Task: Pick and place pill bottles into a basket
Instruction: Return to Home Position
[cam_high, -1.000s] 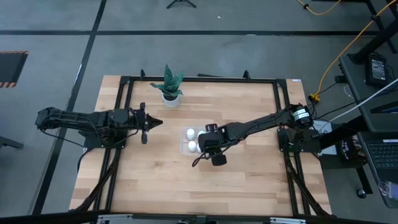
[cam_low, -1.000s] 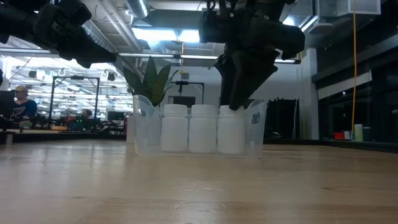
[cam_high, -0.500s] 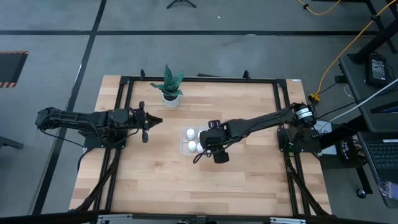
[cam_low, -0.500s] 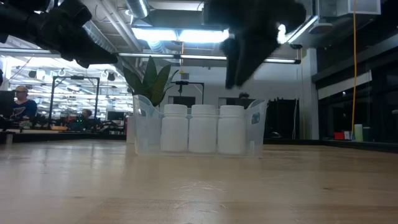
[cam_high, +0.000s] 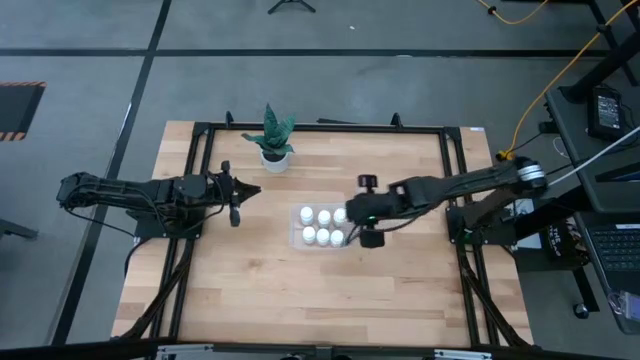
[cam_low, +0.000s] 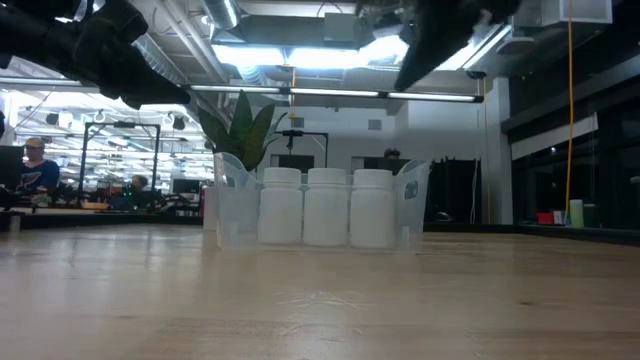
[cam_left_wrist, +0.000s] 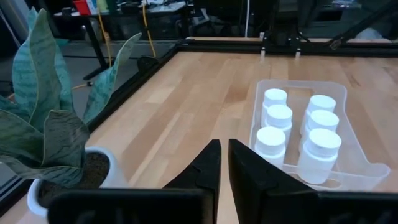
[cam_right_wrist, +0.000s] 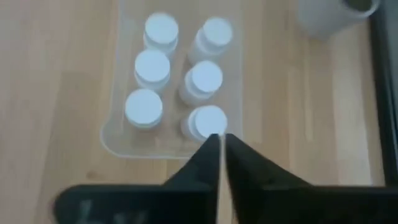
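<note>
The wooden table (cam_high: 300, 300) carries the clear basket (cam_high: 295, 229) at its middle, with six white pill bottles (cam_high: 323, 215) standing inside in two rows of three. The right gripper (cam_right_wrist: 221, 143) hangs above the basket's right edge, its jaws clenched on nothing. The left gripper (cam_left_wrist: 224, 154), likewise clenched and empty, waits well to the left.

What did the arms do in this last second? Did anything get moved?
The right gripper, shut and empty, pulled back and up from over the basket toward its own side, uncovering all six pill bottles inside. The left gripper, basket, bottles and plant stayed put.
</note>
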